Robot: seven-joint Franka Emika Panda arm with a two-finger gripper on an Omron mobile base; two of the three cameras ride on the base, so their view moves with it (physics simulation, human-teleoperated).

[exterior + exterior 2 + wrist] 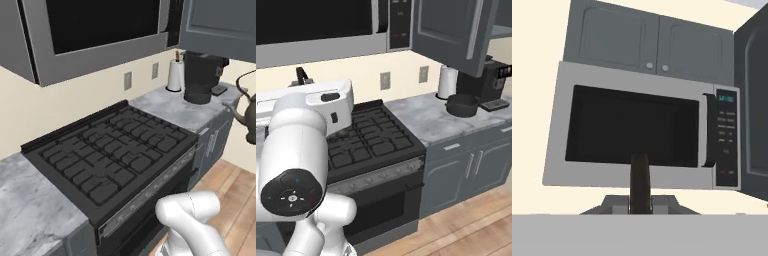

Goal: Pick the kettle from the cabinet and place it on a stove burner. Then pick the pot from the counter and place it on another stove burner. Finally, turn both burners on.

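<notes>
Kettle (250,114) hangs in the air right of the stove (107,150); pot (462,105) sits on the counter (421,117). Gripper grip: holding the kettle.

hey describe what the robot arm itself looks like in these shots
The arm is glossy white with rounded, tube-like links. One joint ends in a dark round cap carrying small coloured marks. A small dark oval sits on an upper link. In the hand view, the gripper has grey finger bases.
</notes>
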